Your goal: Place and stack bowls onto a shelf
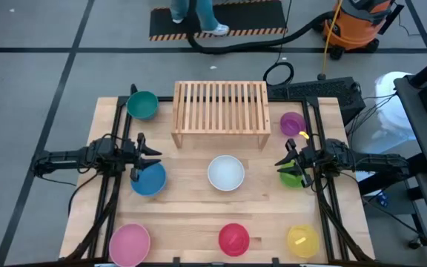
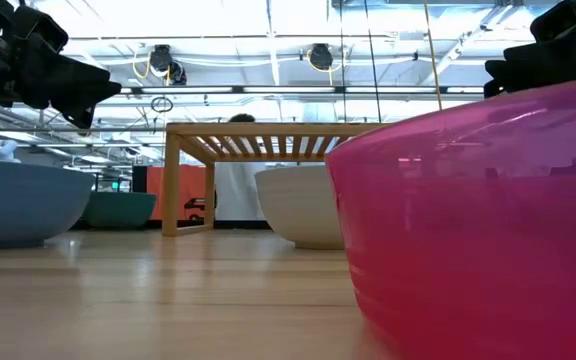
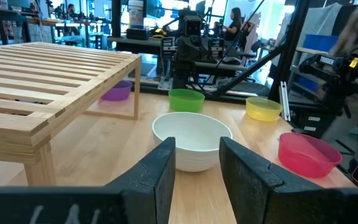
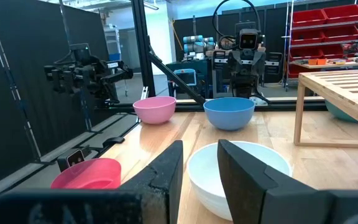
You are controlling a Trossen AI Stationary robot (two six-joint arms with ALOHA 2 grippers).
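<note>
The light-wood slatted shelf (image 1: 219, 111) stands at the table's far middle with nothing on its top. Eight bowls sit upright on the table: teal (image 1: 142, 104), blue (image 1: 148, 179), white (image 1: 225, 172), purple (image 1: 293, 123), green (image 1: 291, 178), pink (image 1: 130, 243), red (image 1: 233, 239) and yellow (image 1: 302, 241). My left gripper (image 1: 148, 157) hovers open over the blue bowl's far rim, pointing at the white bowl (image 3: 191, 140). My right gripper (image 1: 284, 162) hovers open over the green bowl, also facing the white bowl (image 4: 238, 171). Both hang well above the table in the low view.
Black frame rails run along the table's left and right sides under the arms. Bare wood lies around the white bowl and in front of the shelf. Off the table's far edge are a person's legs, a hose and an orange vacuum (image 1: 358, 26).
</note>
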